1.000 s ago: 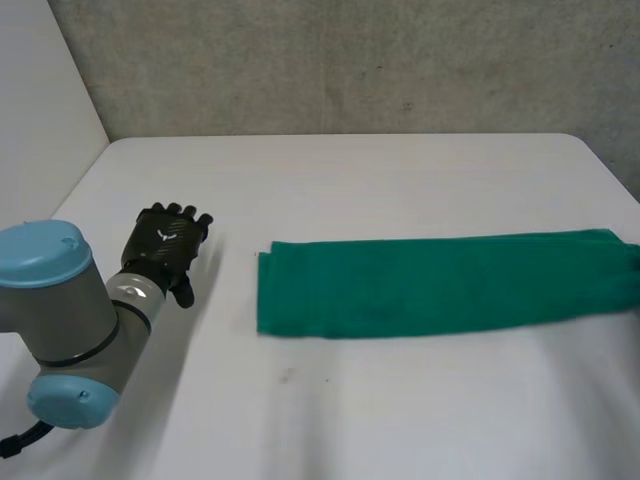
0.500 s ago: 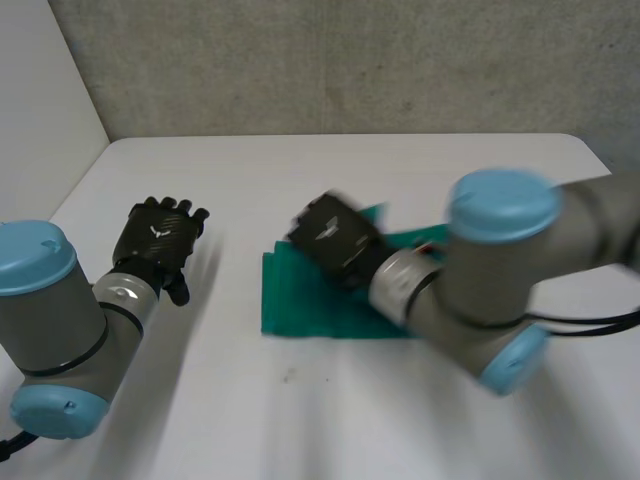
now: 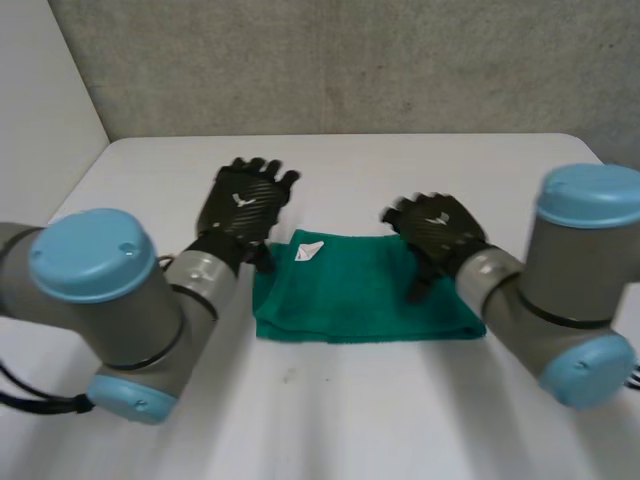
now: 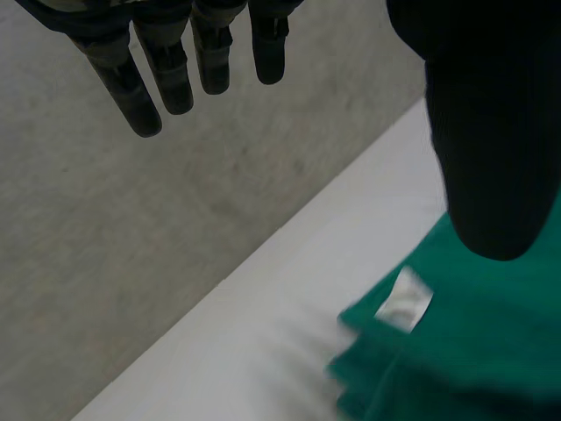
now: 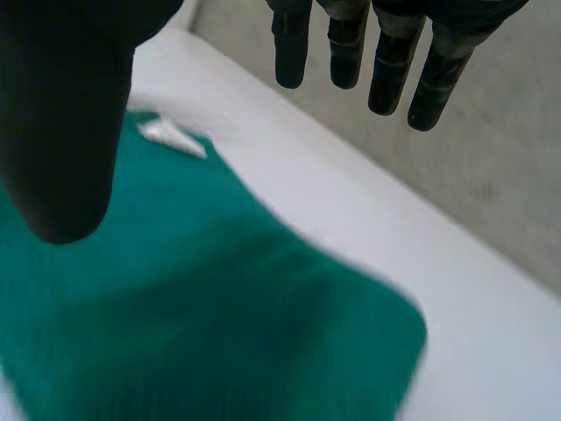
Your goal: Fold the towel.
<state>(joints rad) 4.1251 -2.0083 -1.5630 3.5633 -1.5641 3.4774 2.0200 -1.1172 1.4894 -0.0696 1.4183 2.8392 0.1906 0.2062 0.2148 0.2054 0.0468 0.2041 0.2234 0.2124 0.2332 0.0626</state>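
**Both hands open, towel lying folded between them**

The green towel (image 3: 360, 295) lies flat on the white counter (image 3: 330, 420) as a short, compact rectangle. Stacked layers show along the edge nearest the left hand (image 3: 245, 205), which suggests the fold is made or close to it. A small white label (image 3: 309, 250) sits on top at the corner just beside that hand's thumb.

The left hand hovers over that far corner. In its wrist view its fingers (image 4: 175, 74) hang straight and spread, with the grey wall beyond their tips, and nothing is held between them and the thumb.

The right hand (image 3: 435, 228) is over the opposite far corner. Its fingers (image 5: 351, 48) are likewise straight and apart, the towel spreads under its palm, and its grasp is empty.

Neither hand appears to press the cloth, though contact at the thumbs cannot be ruled out. With one hand at each end and no fingers curled, the hands look set either to square up the edges or to leave the towel as it lies. Any further fold would call for a fresh pinch at a corner.
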